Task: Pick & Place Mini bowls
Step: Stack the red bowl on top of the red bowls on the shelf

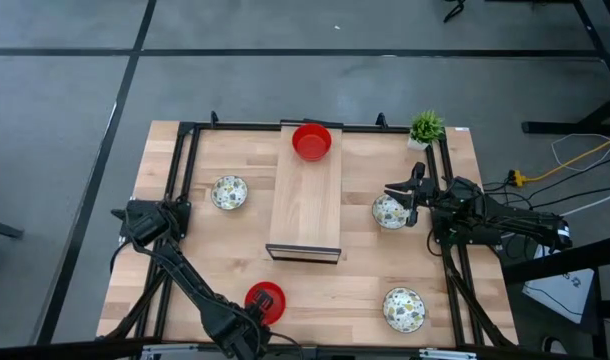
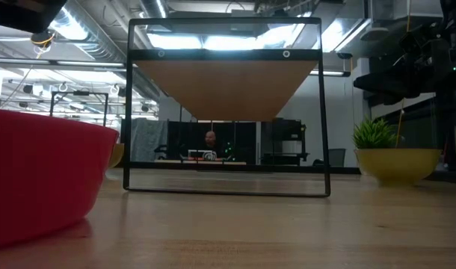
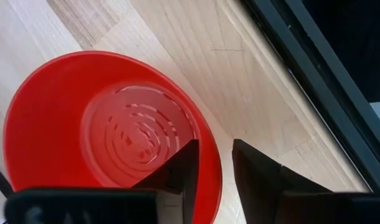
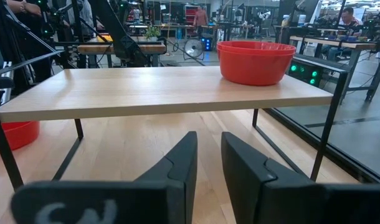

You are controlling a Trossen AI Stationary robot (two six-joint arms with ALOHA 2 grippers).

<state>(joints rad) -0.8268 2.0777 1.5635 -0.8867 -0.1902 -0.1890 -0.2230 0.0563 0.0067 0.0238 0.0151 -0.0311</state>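
Observation:
A red mini bowl sits near the table's near edge, and my left gripper is at its near rim, closing on it. In the left wrist view that red mini bowl fills about the left half of the picture. Another red bowl, which looks like two stacked, stands on the far end of a raised wooden shelf. Three patterned white bowls rest on the table at the left, right and near right. My right gripper hovers level beside the right patterned bowl, fingers drawn together with only a slit between them, holding nothing. My left gripper has the red bowl's near rim between its two fingers, one finger inside the bowl and the other outside. The fingers come from above, slanting away from the near edge. In the low view the bowl appears to rest on the table.
The raised shelf on thin black legs spans the table's middle from far edge toward the near side. A black frame borders the table. A small potted plant stands at the far right corner. People and workbenches show in the room beyond.

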